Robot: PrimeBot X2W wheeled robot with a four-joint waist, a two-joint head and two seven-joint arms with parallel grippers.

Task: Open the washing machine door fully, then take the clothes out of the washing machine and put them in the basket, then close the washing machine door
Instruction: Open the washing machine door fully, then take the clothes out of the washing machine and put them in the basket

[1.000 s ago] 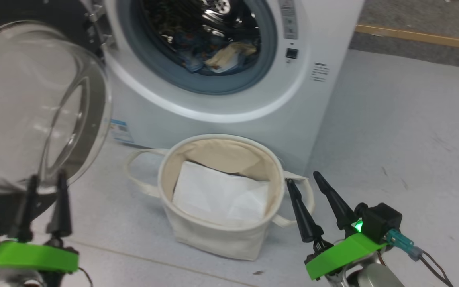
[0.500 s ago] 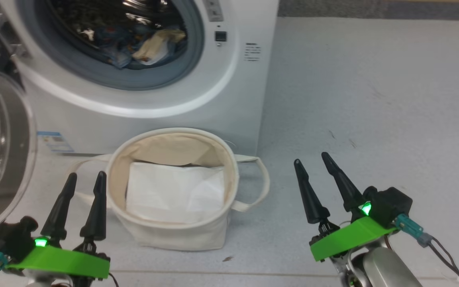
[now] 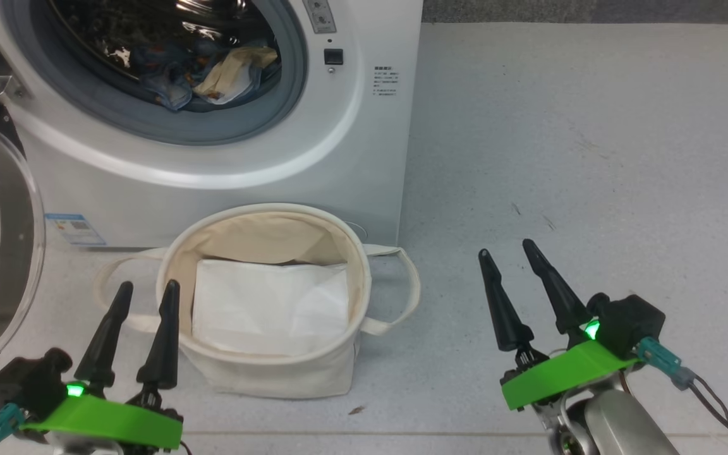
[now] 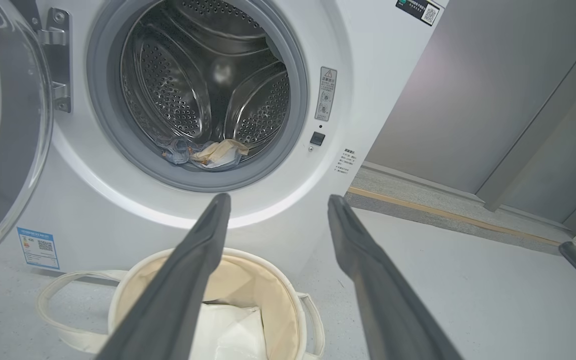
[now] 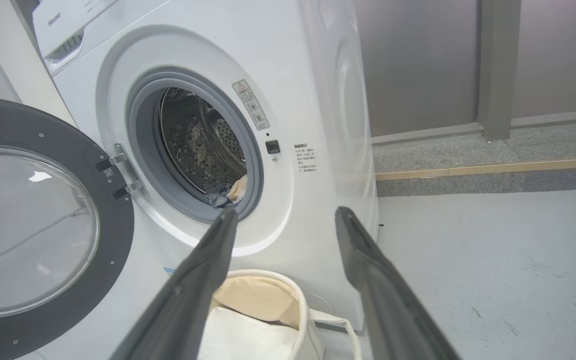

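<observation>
With the door (image 5: 28,225) swung wide to the left to clear the mouth of the washing machine (image 3: 212,183), the clothes (image 3: 212,72) lie at the drum's (image 4: 208,75) front lip, above the basket (image 3: 275,373) set on the floor (image 3: 560,126) for a short drop, while both pairs of jaws hover spread and empty.

washing machine (image 3: 225,164) at back left, open floor (image 3: 560,126) to its right; washing machine door (image 3: 4,253) swung out on the machine's left side, hinged there; clothes (image 3: 212,76) in the drum, low at the front by the opening; basket (image 3: 275,373) on the floor directly in front of the machine, below the opening; flat sheet (image 3: 269,306) inside the basket; left gripper (image 3: 149,285) at the basket's near-left rim, contact unclear; right gripper (image 3: 505,248) well right of the basket, over the floor
</observation>
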